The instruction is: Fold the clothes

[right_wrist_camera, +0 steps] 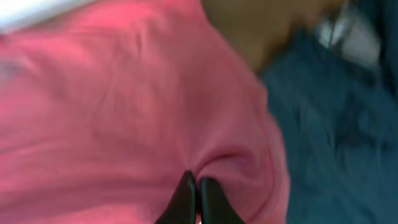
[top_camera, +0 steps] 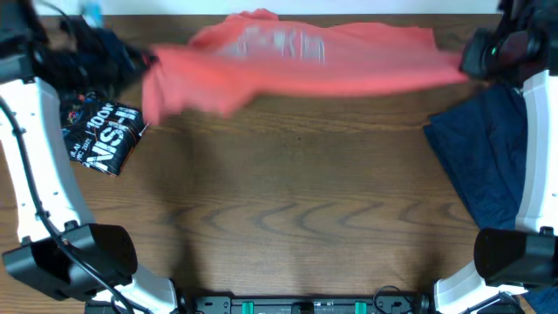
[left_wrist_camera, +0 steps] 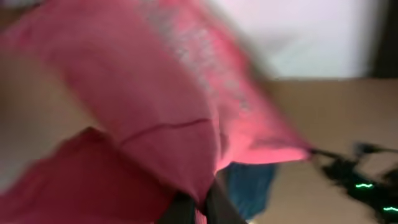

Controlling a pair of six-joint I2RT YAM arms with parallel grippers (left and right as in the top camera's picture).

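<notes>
The orange-red T-shirt [top_camera: 305,61] hangs stretched across the far side of the table, its pale chest lettering blurred. My left gripper [top_camera: 144,63] is shut on its left end, and in the left wrist view the fingers [left_wrist_camera: 200,202] pinch the fabric [left_wrist_camera: 155,106]. My right gripper [top_camera: 466,59] is shut on its right end, and in the right wrist view the fingertips [right_wrist_camera: 196,186] pinch a fold of the shirt [right_wrist_camera: 124,106]. The navy shirt [top_camera: 488,148] lies at the right. The black white-printed shirt [top_camera: 100,131] lies folded at the left.
The wooden table [top_camera: 296,218] is bare in the middle and front. The arm bases [top_camera: 70,253] stand at the front corners. The navy shirt also shows in the right wrist view [right_wrist_camera: 336,124].
</notes>
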